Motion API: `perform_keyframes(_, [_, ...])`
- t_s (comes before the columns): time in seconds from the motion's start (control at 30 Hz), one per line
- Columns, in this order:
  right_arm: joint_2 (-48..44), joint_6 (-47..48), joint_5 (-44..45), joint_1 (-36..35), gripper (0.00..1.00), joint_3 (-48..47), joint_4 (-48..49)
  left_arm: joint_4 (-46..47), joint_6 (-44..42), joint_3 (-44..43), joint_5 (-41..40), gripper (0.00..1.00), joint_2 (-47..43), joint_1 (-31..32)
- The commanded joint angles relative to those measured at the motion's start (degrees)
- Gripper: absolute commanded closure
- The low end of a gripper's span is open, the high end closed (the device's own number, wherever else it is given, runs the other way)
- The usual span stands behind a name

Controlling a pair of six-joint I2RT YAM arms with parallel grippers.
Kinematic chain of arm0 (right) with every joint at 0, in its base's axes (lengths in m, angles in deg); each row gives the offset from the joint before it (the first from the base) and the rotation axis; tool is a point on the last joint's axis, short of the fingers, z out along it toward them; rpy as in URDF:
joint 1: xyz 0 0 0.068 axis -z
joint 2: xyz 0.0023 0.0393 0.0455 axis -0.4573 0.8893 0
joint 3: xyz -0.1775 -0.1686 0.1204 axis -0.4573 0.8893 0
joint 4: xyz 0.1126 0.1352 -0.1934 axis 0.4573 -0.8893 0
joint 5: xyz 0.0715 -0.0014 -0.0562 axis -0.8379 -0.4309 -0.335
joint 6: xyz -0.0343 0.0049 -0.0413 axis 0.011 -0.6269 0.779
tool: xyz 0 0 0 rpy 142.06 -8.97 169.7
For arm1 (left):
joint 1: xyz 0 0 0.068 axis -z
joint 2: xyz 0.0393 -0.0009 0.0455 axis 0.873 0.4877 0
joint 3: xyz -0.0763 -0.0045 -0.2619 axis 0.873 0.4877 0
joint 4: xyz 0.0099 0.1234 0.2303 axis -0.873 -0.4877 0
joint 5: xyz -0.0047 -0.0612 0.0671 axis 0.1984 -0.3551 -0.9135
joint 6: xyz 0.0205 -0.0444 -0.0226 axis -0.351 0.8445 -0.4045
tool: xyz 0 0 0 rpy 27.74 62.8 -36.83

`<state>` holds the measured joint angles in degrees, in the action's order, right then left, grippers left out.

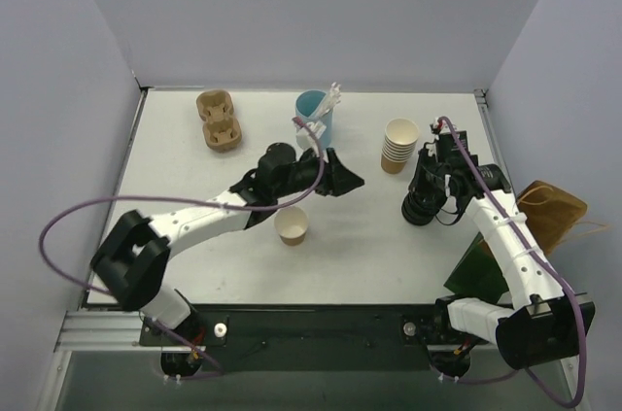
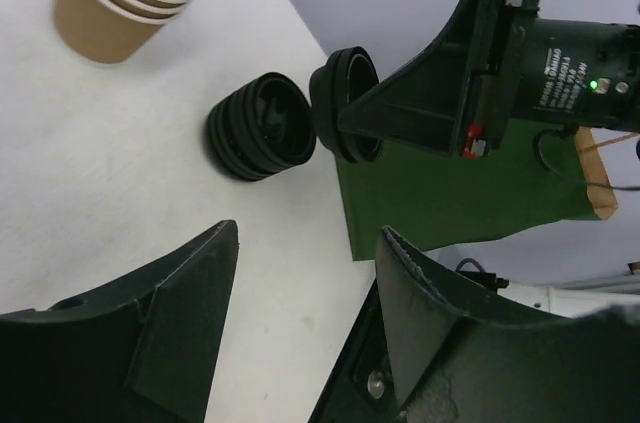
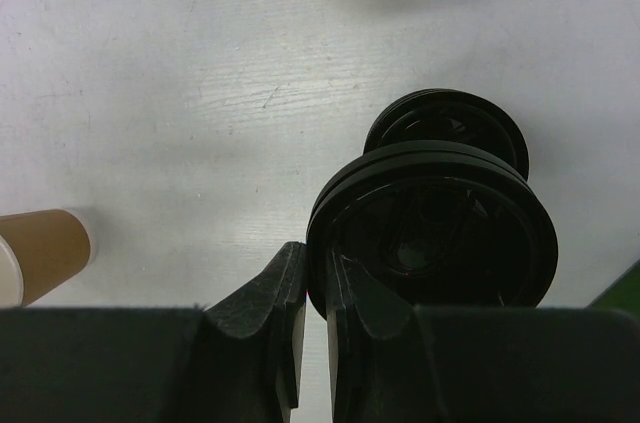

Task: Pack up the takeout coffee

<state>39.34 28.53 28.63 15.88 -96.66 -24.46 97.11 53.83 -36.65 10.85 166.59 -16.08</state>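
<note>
Right jaws: clenched on the rim of a black lid [image 3: 430, 233], which is held on edge. It sits just beside the lid stack [image 3: 445, 128] on the counter [image 1: 369, 256]; can't tell if the two touch. The left wrist view shows the same: held lid [image 2: 345, 103] next to the stack [image 2: 262, 126].

Left jaws: released, spread wide, nothing between them. They hang over the counter mid-table, facing the right arm [image 1: 505, 226].

Task item is in two parts:
- Tan paper cup [image 1: 292, 225] is upright on the counter, front-centre, with no lid on. It is near the left arm [image 1: 194, 217] and also shows at the left edge of the right wrist view [image 3: 35, 258].
- Its lid is the one in the right jaws, well apart from the cup.

Around:
- Cream cup stack [image 1: 398, 145] just behind the right jaws.
- Light-blue cup with white sticks [image 1: 313, 118] at back centre.
- Brown cup carrier [image 1: 218, 120] at back left.
- Green bag [image 1: 478, 275] at the counter's right edge, under the right arm.
- The green bag's brown open inside further right.
</note>
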Motion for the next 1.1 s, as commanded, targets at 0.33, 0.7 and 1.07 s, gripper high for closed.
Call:
perform_keyframes(0.33, [-1.5,-1.8,-1.2,2.2,0.88,1.0,0.0,24.8,14.9,-19.3,8.0,0.38,30.8,4.4])
perform_keyframes(0.7, [0.8,-4.8,-3.2,4.4,0.88,0.7,0.7,30.9,17.7,-18.6,5.2,0.38,37.0,6.5])
perform_keyframes(1.07, [1.1,-5.6,-4.0,5.7,0.88,1.8,1.6,32.8,18.3,-20.2,3.6,0.38,40.1,8.8])
